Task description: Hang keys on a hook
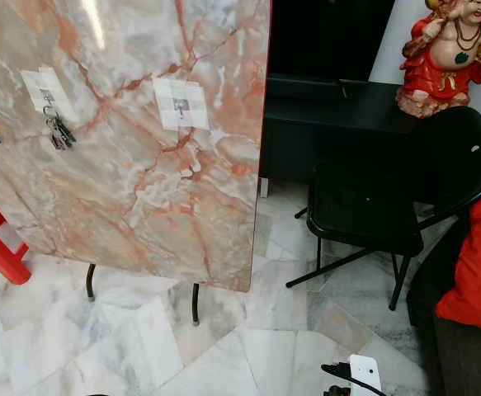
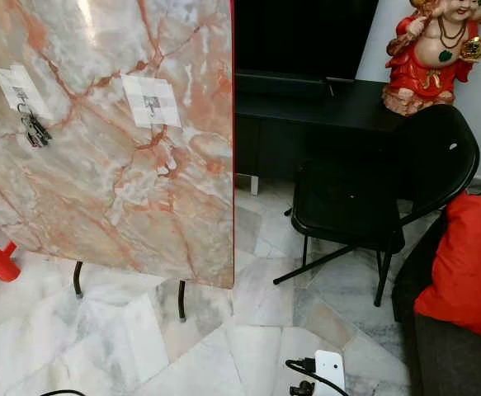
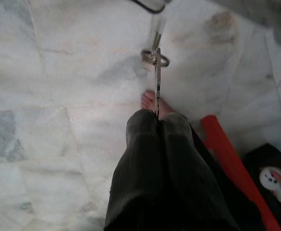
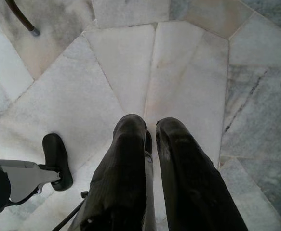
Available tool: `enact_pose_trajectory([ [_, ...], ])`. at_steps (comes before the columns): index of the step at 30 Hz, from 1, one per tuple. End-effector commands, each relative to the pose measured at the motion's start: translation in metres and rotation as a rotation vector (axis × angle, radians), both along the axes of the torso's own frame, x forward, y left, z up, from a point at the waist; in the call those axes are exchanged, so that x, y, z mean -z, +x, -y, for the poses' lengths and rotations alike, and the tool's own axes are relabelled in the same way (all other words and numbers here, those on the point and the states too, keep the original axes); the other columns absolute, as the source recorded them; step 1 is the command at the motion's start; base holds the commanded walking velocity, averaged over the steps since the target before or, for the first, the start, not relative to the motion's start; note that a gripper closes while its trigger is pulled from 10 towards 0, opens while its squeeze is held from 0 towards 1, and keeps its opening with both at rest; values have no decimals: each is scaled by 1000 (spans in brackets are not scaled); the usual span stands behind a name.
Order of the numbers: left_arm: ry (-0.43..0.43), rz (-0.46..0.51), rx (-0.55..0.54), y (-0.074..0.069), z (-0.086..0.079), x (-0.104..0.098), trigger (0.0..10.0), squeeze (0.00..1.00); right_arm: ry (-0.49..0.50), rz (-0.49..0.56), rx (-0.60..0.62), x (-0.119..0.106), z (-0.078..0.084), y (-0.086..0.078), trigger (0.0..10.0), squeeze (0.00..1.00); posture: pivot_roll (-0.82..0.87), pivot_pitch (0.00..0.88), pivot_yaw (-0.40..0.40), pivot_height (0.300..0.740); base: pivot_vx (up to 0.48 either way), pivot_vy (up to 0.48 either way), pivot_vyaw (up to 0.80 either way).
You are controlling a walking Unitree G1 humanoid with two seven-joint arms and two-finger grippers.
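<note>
Marble floor tiles (image 1: 248, 355) everywhere, and a tipped-up marble panel (image 1: 141, 124) takes the upper left of the frame with white hook pads stuck on it. One hook (image 1: 180, 105) sits free, another at far left already carries a key bunch (image 1: 58, 132). Left pincer (image 3: 157, 120) is pressed shut on the keys (image 3: 155, 57), dangling above the floor. Right pincer (image 4: 151, 127) sits slightly parted, holding nothing. Black chair (image 1: 389, 206) at right.

Two white hook pads (image 1: 181, 103) in full on the marble panel (image 1: 141, 190), two key bunches (image 1: 58, 132) hanging at left, one black chair (image 1: 389, 206), one red figurine (image 1: 450, 49) far right.
</note>
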State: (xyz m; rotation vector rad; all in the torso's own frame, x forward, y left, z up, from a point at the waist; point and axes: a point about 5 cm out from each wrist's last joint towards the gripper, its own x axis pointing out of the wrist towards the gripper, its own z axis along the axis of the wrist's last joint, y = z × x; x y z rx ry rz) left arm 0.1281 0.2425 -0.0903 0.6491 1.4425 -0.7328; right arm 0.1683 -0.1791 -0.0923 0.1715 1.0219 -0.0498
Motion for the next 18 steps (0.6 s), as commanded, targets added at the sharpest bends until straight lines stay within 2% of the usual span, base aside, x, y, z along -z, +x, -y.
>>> enact_pose_trajectory([
  [1,18,-32,10,-3,-5,-1,10000,0,9,-5,7,0,-1,-1,10000,0,39,62,-25,740,0,0,0],
  [3,18,-36,10,-4,-6,-1,10000,0,10,-5,7,0,-1,-1,10000,0,39,62,-25,740,0,0,0],
  [7,-20,-98,88,-8,-9,-3,10000,0,12,-4,7,0,-1,0,10000,0,38,62,-26,740,0,0,0],
  [10,-28,-106,87,-8,-9,-3,10000,0,12,-3,7,0,-1,0,10000,0,40,62,-27,740,0,0,0],
  [13,27,-40,43,-2,-15,-5,10000,0,11,-3,6,0,-1,0,10000,0,41,61,-27,740,0,0,0],
  [15,43,14,5,3,-17,-6,10000,0,11,-3,3,0,-1,0,10000,0,41,61,-27,740,0,0,0],
  [18,57,45,-17,6,-18,-7,10000,0,11,-4,2,0,-1,0,10000,0,43,60,-28,740,0,0,0],
])
